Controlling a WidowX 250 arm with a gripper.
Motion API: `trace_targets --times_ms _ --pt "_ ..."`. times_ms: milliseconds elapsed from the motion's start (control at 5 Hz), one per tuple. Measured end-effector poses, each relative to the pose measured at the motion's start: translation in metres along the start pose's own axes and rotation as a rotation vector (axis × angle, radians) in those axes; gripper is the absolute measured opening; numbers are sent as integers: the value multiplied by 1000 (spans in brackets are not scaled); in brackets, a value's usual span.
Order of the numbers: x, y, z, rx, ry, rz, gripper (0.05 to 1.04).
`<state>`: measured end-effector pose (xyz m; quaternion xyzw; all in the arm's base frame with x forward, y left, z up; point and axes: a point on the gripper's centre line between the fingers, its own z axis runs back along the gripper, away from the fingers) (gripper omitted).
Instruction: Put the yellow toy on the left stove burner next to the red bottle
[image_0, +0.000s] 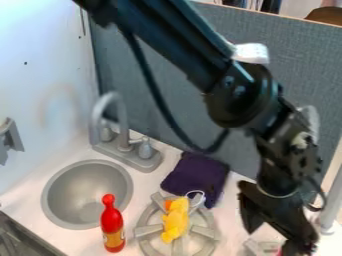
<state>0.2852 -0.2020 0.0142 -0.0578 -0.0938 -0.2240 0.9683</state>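
Hanging over the table (230, 225) at the lower right of the view, the claw (275, 240) stands with its two fingers spread apart, and nothing is seen pinched between them. The arm (234, 97) comes in from the top edge and bends down to it.

Step in hand, as judged: positioning at the pink item (276, 252), with no grasp evident. Whether this is an approach or a release cannot be established. If a pick-up is intended, the next move calls for lining the fingers up on either side of the item, lowering as needed and closing squarely. A nearby grey piece (252, 246) could obstruct a finger.

Position of the pink item: at the bottom edge of the view, below the claw and close to its lower finger. Contact cannot be confirmed. The item is cut off by the view's edge, so its shape and full extent are not determined. The grey piece lies just beside it, toward the left of the view.

Surroundings: a yellow toy (175, 220) lies on a grey burner grate (206, 231), well apart from the claw. A dark purple cloth (195, 175) lies behind the grate. A red bottle (113, 227) with a yellow label stands upright between the grate and the round sink (87, 190); a grey faucet (123, 130) rises behind the sink.
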Motion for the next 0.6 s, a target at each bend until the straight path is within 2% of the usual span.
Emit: trace_targets --times_ms 200,400,600 --pt "20 -14 -22 17 43 -19 1000" --pt "29 -21 -38 23 82 -7 1000" --pt "23 -23 -45 13 122 11 1000"
